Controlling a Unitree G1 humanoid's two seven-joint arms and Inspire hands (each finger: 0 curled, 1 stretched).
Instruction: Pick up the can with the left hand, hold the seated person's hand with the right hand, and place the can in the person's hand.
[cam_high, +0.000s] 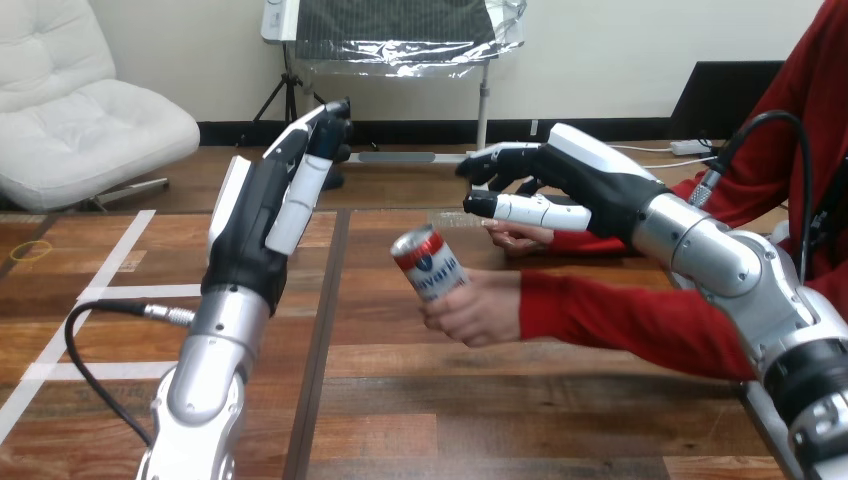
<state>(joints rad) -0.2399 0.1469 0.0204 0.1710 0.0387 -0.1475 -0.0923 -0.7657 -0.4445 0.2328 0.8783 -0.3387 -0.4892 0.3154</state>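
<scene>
Silver forearms come in from the bottom corners, over a wooden table (500, 420) marked with white tape lines (110, 292). At the lower left, the left arm (205, 370) rises steeply. Its left hand (262, 215) is held upright above the table with the fingers straight and pointing up, holding nothing and well clear of everything else.

At the lower right, the right arm (740, 280) reaches inward toward the middle. Its right hand (585, 185) hangs in the air with the fingers loosely extended to the left, only a little bent, and wrapped round nothing.

Two red-sleeved arms of a person reach in from the right side. The person's farther hand (515, 238) lies just under the right hand's thumb; it is not clear whether the two touch.

The person's nearer hand (482, 312) is lower, near the table's middle and between the two robot hands. It grips a red, white and blue can (428, 262) round its lower part. The can tilts, its top leaning toward the upper left, and it is off the table and apart from both robot hands.
</scene>
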